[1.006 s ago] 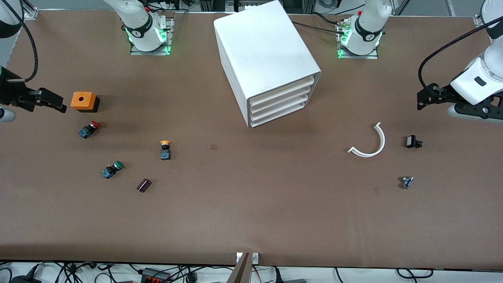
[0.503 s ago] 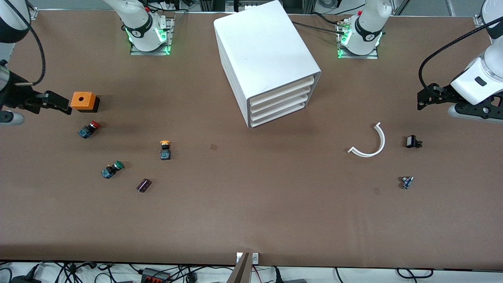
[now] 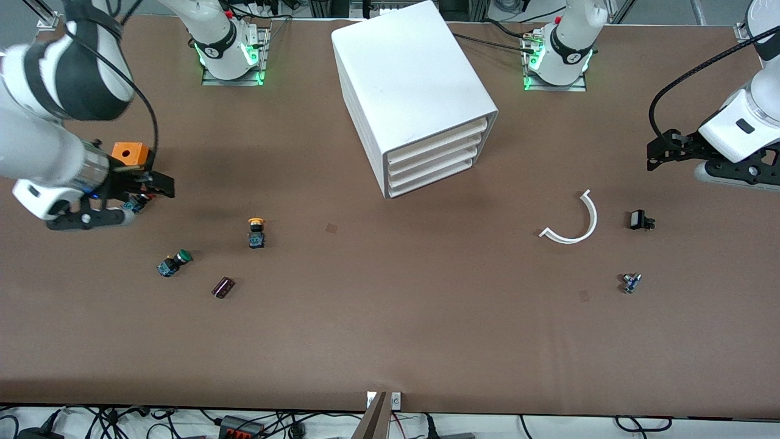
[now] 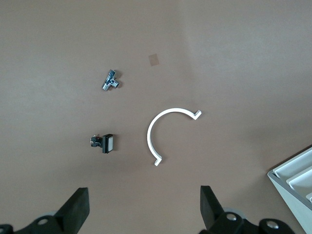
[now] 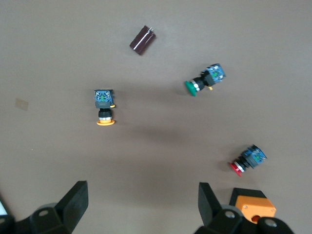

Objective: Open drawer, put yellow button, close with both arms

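Observation:
The yellow button (image 3: 256,231) lies on its side on the table, nearer the front camera than the white drawer cabinet (image 3: 414,85), toward the right arm's end. All drawers (image 3: 434,160) are shut. It also shows in the right wrist view (image 5: 104,110). My right gripper (image 3: 159,185) is open and empty, up over the table beside the orange box (image 3: 129,155) and over the red button (image 5: 247,160); its own view shows it (image 5: 141,196) wide open. My left gripper (image 3: 657,156) is open and empty and waits over the left arm's end of the table (image 4: 144,202).
A green button (image 3: 174,262) and a dark small component (image 3: 223,287) lie nearer the front camera than the yellow button. Toward the left arm's end lie a white curved strip (image 3: 574,221), a black small part (image 3: 640,220) and a small metal part (image 3: 631,282).
The right arm has swung in from the table's end toward the buttons and now covers most of the red button. The left arm has not moved.

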Tool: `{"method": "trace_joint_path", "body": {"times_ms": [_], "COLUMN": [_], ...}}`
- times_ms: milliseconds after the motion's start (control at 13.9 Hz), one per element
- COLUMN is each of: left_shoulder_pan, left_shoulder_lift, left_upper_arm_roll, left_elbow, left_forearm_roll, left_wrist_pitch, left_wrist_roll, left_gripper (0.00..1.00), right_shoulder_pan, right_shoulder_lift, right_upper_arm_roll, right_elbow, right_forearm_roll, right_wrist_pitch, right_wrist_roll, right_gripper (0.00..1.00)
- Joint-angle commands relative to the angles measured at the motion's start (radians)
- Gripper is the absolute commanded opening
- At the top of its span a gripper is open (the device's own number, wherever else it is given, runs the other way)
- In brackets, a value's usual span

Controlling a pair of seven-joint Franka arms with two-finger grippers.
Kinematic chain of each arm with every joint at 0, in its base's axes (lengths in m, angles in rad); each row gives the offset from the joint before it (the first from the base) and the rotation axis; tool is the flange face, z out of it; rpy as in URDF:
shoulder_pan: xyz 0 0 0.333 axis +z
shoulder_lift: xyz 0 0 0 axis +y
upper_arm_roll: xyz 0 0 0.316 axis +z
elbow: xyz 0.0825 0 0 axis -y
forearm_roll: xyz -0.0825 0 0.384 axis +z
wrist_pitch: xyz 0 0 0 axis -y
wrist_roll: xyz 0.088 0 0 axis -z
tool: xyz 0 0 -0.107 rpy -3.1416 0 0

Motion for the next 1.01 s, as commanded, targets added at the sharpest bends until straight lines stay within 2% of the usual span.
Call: {"method": "trace_joint_path", "body": {"times_ms": [0, 287, 503, 790, 862, 934], "left_shoulder_pan": [0.009, 0.009, -0.006, -0.093, -0.106, -0.107], "left_shoulder_lift": [0.0, 0.005, 0.06, 0.138, 0.152, 0.17], "left_upper_arm_roll": [-0.013, -0.013, -0.013, -0.021, -0.021, -0.021], "left_elbow": [0.011, 0.011, 0.018, 0.028, 0.026, 0.026], "left_forearm_roll": [0.018, 0.018, 0.003, -0.006, -0.05, -0.146], "left_wrist_pitch": [-0.006, -0.01, -0.067, -0.079, -0.081, -0.086], "left_wrist_roll": [-0.006, -0.004, 0.007, 0.008, 0.008, 0.01], "left_gripper": [1.0, 1.0, 1.0, 1.0, 1.0, 1.0], "right_shoulder_pan": [0.028, 0.057, 0.069, 0.1, 0.114, 0.125], "right_shoulder_lift": [0.054, 0.158, 0.227, 0.316, 0.336, 0.358], "right_upper_arm_roll": [-0.002, -0.002, -0.002, -0.002, -0.002, -0.002], "right_elbow": [0.004, 0.003, 0.004, 0.006, 0.006, 0.006], "right_forearm_roll": [0.005, 0.023, 0.064, 0.086, 0.086, 0.084], "right_wrist_pitch": [0.034, 0.1, 0.158, 0.268, 0.293, 0.321], "right_wrist_roll": [0.002, 0.005, 0.007, 0.007, 0.007, 0.007], "right_gripper": [1.0, 1.0, 1.0, 1.0, 1.0, 1.0]}}
